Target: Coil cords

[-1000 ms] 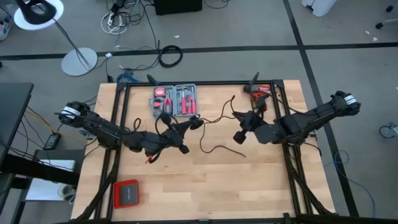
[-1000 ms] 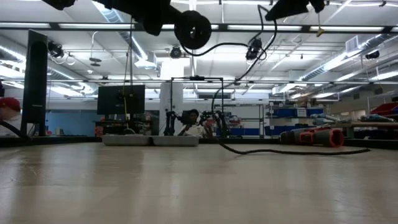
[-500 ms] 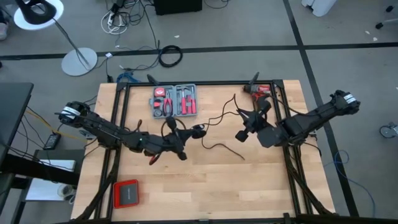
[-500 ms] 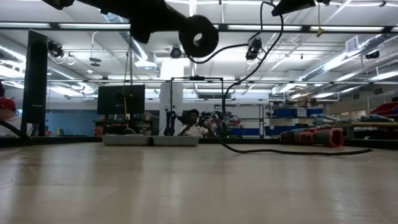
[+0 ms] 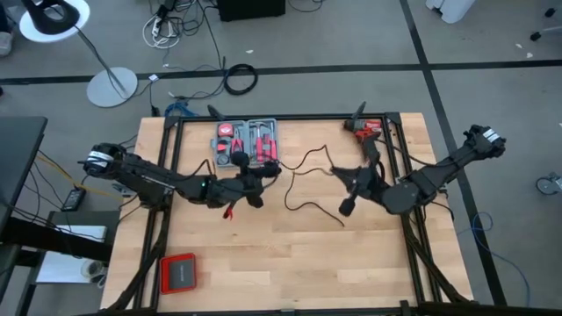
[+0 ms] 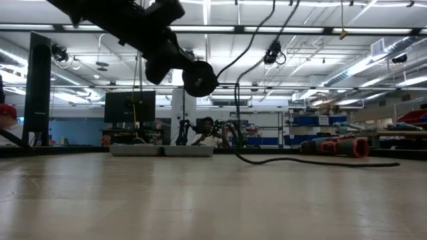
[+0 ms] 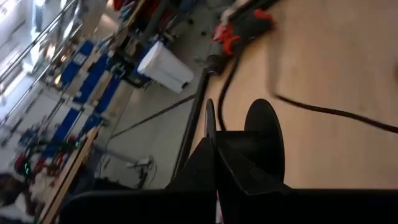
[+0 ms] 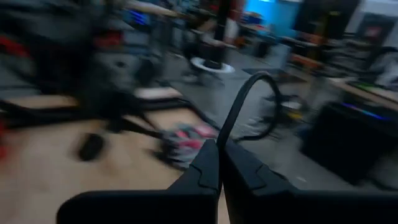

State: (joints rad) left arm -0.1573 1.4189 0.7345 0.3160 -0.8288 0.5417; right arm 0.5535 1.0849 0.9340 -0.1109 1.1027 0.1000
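The thin black cable (image 5: pixel 307 158) runs between my two grippers above the table. Its loose part (image 5: pixel 312 211) lies on the wood and also shows in the low view (image 6: pixel 300 161). My left gripper (image 5: pixel 262 178) hangs beside the grey tool case (image 5: pixel 247 140), shut on the cable at its round black plug block (image 6: pixel 199 79). My right gripper (image 5: pixel 344 175) is right of the table's middle, shut on the cable. It is above the low view's picture. My left gripper pinches the cable (image 7: pixel 209 118) between its two shut fingers, right beside the round plug block (image 7: pixel 264 132). The plug end is lifted clear of the table, and the cable rises from it toward my right gripper. My right gripper pinches the cable (image 8: pixel 231 121) between its two shut fingers, at a place along its length. The cable leaves the fingertips in an arc, lifted clear of the table there. It hangs slack between the two grippers.
A red and black drill (image 5: pixel 365 130) lies at the far right; it also shows in the low view (image 6: pixel 333 146). A red and black box (image 5: pixel 178 273) sits near the front left. Dark frame rails (image 5: pixel 404 167) run along the table's sides.
My left gripper has come down with the plug block and gone a little toward the tool case. My right gripper has turned and gone toward the table's near edge, leaving the low view at its top. The cable's loose part has slid on the wood toward the right.
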